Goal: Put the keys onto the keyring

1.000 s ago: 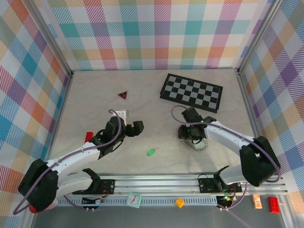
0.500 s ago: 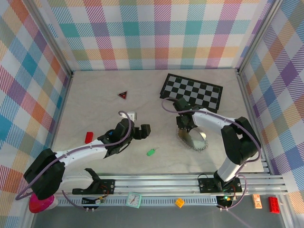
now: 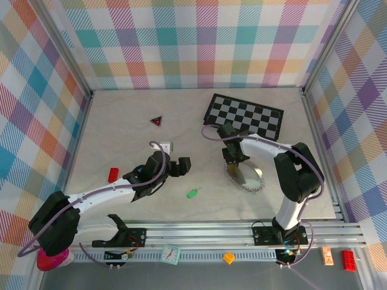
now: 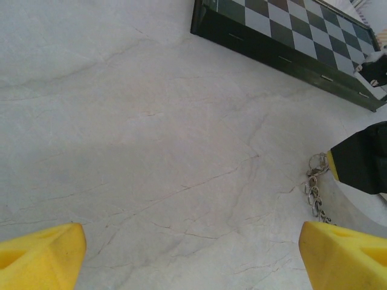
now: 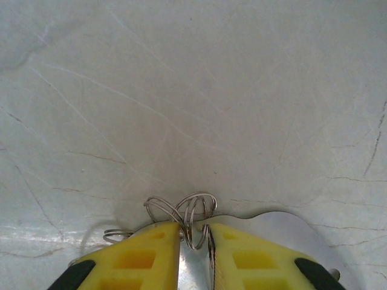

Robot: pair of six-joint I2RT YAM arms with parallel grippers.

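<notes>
The keyring [image 3: 247, 176], a big silvery loop of chain links, lies right of centre on the pale table. My right gripper [image 3: 233, 159] is down at its far left end. In the right wrist view its yellow fingers [image 5: 154, 251] pinch a cluster of thin wire rings [image 5: 192, 211] of the keyring, gripper [image 5: 193, 232] shut on them. A green-headed key [image 3: 192, 193] lies loose near the front middle. My left gripper [image 3: 181, 166] hovers just behind and left of that key, wide open [image 4: 193, 260] with bare table between its fingertips; the keyring's chain [image 4: 314, 194] shows at its right.
A chessboard [image 3: 243, 118] lies at the back right, close behind the right gripper. A small red triangle [image 3: 157, 121], a white block [image 3: 162, 145] and a red block [image 3: 113, 174] sit on the left half. A clock [image 3: 171, 254] and bricks rest by the front rail.
My right gripper slid back and left along the keyring and closed on its wire rings. My left gripper moved right toward the table's middle, still open.
</notes>
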